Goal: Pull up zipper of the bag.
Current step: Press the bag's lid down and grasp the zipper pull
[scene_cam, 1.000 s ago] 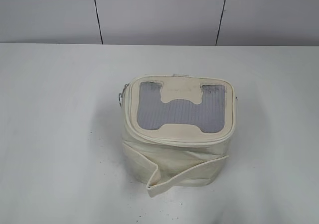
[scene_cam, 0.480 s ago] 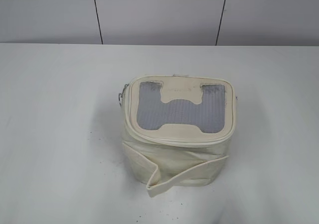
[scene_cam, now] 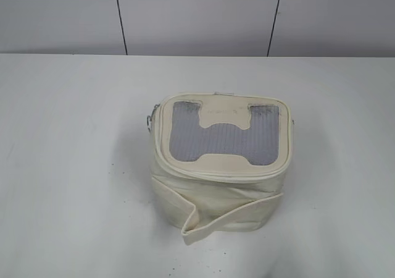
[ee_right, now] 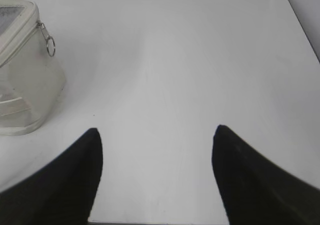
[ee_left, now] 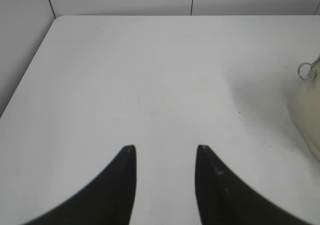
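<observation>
The cream-white bag (scene_cam: 219,167) stands on the white table (scene_cam: 68,136), its lid with the grey mesh window and H-shaped patch tilted toward the camera. The zipper (scene_cam: 216,173) runs round the lid rim. One silver slider with a ring pull hangs at the bag's left corner (scene_cam: 150,120) and shows in the left wrist view (ee_left: 306,71). The other ring pull (ee_right: 50,46) hangs at the right corner in the right wrist view. My left gripper (ee_left: 165,150) is open and empty over bare table left of the bag. My right gripper (ee_right: 156,132) is open and empty to the bag's right. Neither arm shows in the exterior view.
A loose cream strap band (scene_cam: 210,221) hangs across the bag's front side. A grey panelled wall (scene_cam: 197,15) stands behind the table's far edge. The table's left edge (ee_left: 30,70) and right edge (ee_right: 300,20) show in the wrist views.
</observation>
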Available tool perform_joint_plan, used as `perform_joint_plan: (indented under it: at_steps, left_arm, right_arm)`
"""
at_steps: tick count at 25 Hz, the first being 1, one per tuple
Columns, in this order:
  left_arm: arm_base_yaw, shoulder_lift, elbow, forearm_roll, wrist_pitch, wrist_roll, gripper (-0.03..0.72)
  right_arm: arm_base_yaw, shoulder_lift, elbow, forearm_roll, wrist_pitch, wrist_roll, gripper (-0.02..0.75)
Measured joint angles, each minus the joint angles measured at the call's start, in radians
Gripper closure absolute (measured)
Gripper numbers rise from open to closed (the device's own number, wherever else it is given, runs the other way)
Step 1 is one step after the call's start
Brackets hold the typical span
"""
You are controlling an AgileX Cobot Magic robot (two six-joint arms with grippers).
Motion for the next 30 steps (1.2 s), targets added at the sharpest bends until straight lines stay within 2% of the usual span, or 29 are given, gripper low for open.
perform_joint_plan:
  at_steps: [22, 30]
  left_arm:
    - [0.0, 0.0, 0.0, 0.0, 0.0, 0.0, 0.38]
    - [-0.058, 0.089, -0.021, -0.045, -0.054, 0.0, 0.38]
  right_arm:
    - [0.0, 0.0, 0.0, 0.0, 0.0, 0.0, 0.204]
    - [0.005, 0.069, -0.003, 0.0, -0.003, 0.0, 0.204]
